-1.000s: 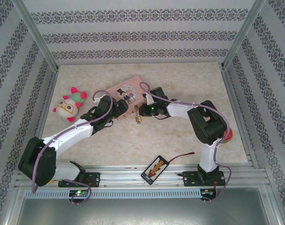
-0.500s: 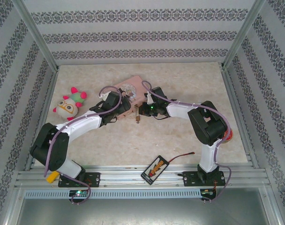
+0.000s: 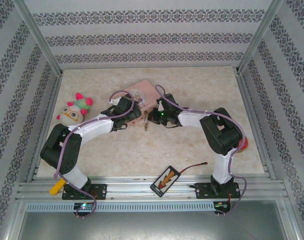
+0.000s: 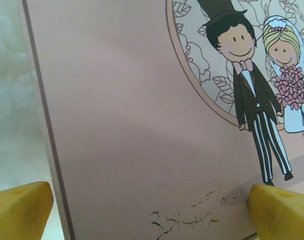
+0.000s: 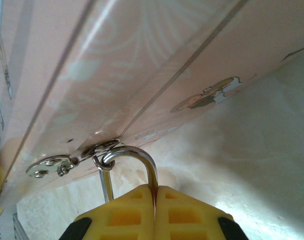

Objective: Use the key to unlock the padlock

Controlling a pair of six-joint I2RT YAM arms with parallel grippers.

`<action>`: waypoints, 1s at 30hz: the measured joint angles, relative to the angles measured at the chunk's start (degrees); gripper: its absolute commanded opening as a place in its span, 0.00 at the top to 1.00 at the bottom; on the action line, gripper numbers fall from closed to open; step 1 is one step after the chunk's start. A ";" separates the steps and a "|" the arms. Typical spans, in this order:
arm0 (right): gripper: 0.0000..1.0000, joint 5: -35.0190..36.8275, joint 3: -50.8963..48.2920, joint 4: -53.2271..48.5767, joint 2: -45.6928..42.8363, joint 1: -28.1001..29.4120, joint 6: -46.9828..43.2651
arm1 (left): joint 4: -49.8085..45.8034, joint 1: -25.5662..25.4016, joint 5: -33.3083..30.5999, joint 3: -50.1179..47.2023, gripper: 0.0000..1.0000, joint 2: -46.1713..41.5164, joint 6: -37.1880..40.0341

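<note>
Padlock (image 5: pixel 142 155): shackle hooked through pink tin (image 4: pixel 117 100) clasp (image 5: pixel 67 162), touching the fingertips of the clenched right end effector (image 5: pixel 154 192); left end effector (image 4: pixel 152 210) released above the lid; step judged turning of the lock, past the approach and alignment.

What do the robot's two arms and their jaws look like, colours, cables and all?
Both the left arm and right arm have white link shells with bulky black joint housings. A lilac cable loops loosely along each. A small green light glows near the right wrist. The jaws are bright yellow blocks; the right pair shows moulded rectangular recesses.
</note>
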 measured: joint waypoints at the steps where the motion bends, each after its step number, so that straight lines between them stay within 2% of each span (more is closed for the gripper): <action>1: 1.00 -0.04 -0.13 0.39 0.00 0.00 0.66 | 0.00 0.00 -0.02 0.00 0.01 0.00 0.00; 30: 1.00 -0.22 -3.13 8.57 0.00 -2.80 9.31 | 1.70 0.00 0.63 -0.83 0.01 -0.02 -0.92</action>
